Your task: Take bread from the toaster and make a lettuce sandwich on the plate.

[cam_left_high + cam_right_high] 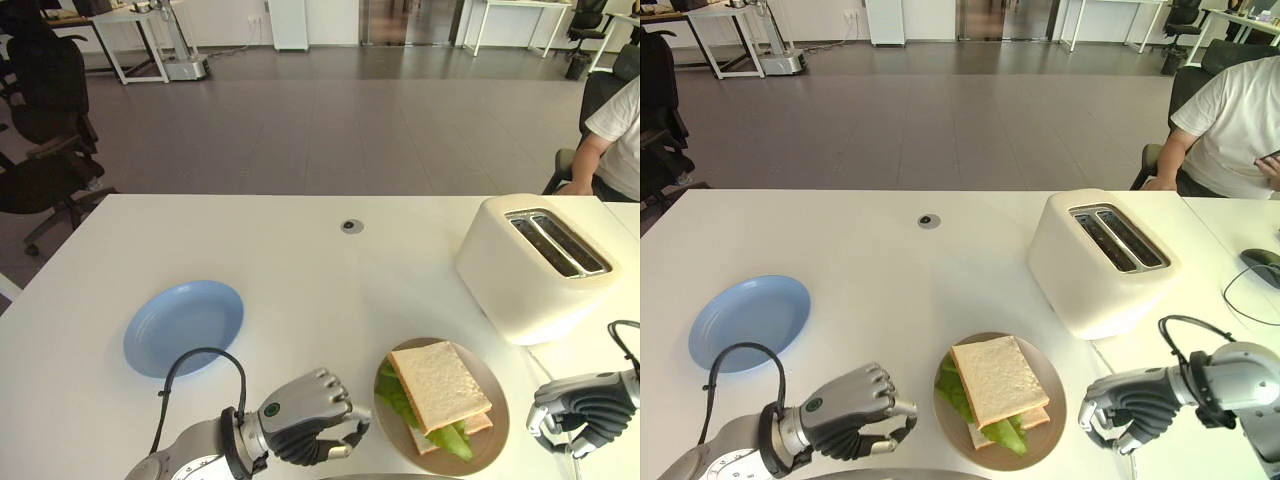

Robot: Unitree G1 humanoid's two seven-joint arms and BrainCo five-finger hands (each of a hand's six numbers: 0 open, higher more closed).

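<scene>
A sandwich (pixel 440 388) of two bread slices with green lettuce (pixel 398 398) sticking out lies on a brown plate (pixel 495 437) near the table's front edge. The white toaster (pixel 535 265) stands behind it to the right, both slots dark with no bread showing. My left hand (pixel 305 415) is above the table just left of the brown plate, fingers curled, holding nothing. My right hand (pixel 585 408) is moving above the table just right of the plate, fingers curled and holding nothing.
A light blue plate (pixel 184 325) lies bare on the left of the white table (pixel 320 270). A small round grommet (pixel 350 226) sits at the table's far middle. A mouse (pixel 1262 265) and cable lie at the right edge.
</scene>
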